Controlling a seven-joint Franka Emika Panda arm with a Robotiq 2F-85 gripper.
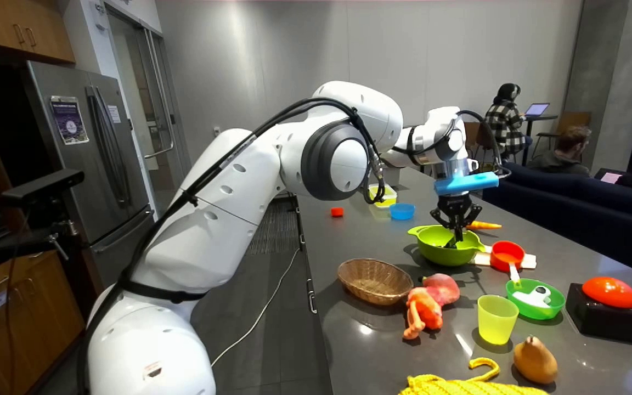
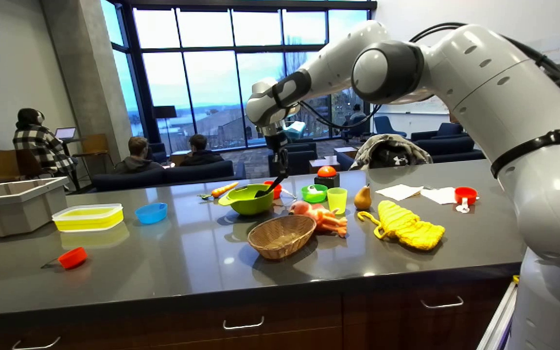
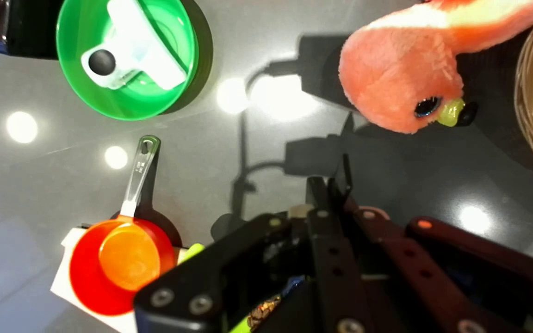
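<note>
Claw [image 2: 283, 170] is clamped on black utensil [image 2: 270, 186]; lower end sits inside lime-green bowl [image 2: 248, 206], red measuring cup [image 1: 506, 255] near.

**One flank open, one crowded around the lime bowl [image 2: 243, 207]**

In an exterior view, bare counter [image 2: 183, 257] leaves a low passage left of the lime bowl, up to the blue bowl [image 2: 151, 216], and widens at its front-left. Behind its left end, the carrot [image 2: 224, 189] blocks the way. The wicker basket [image 2: 270, 252] stands at its front right, a narrow strip between; the plush bird [image 2: 306, 210] lies to its right, the red measuring cup [image 1: 496, 261] just beside its back-right rim. The wrist view shows a gap between those two. Above it, the gripper [image 2: 283, 170] and black utensil [image 2: 272, 186], slanting into its right half, obstruct entry; the left half lies open.
</note>
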